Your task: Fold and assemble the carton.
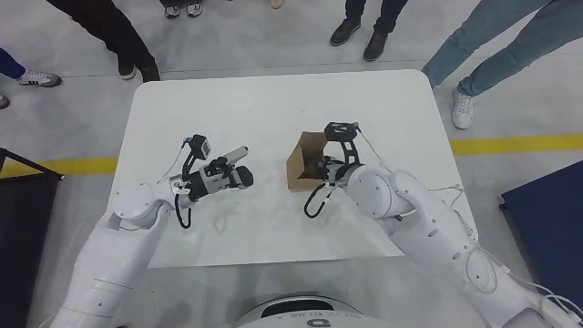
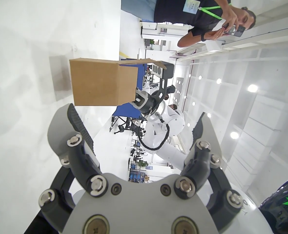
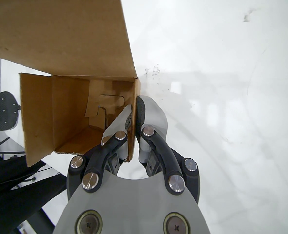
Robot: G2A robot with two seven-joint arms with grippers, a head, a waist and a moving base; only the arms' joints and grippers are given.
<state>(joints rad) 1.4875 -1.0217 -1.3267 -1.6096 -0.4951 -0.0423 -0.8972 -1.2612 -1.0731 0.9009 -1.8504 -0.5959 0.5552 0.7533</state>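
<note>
Mid-assembly, at the closing stage by the look of it. Carton [image 1: 304, 160] already squared up into a box, standing near the middle of the white table [image 1: 255, 109], a little to the robot's right, opening upward. Deep inside, bottom flaps [image 3: 102, 108] apparently interlocked, though too shadowed to be sure. Broad lid flap [image 3: 56, 20] upright off the wall next to the gripped one, and a narrower side flap splayed outward opposite.

Next, probably: tucking the side flap in, then folding the lid down. Calls for a push from the free pincer on a flap, with the other steadying the wall, gently, to avoid skidding or crumpling the light box.

Right gripper [image 3: 133, 116] clamped on one side wall at the rim, one finger inside, the other outside, cardboard pinched between. Right forearm angled in from the robot's right, wrist tipped down over the open top.

Left gripper [image 2: 136, 115] spread wide, holding nothing, low over the table, rolled sideways, aimed at the carton's plain outer face, bare table between. Left elbow bent, forearm lying across toward the box.
</note>
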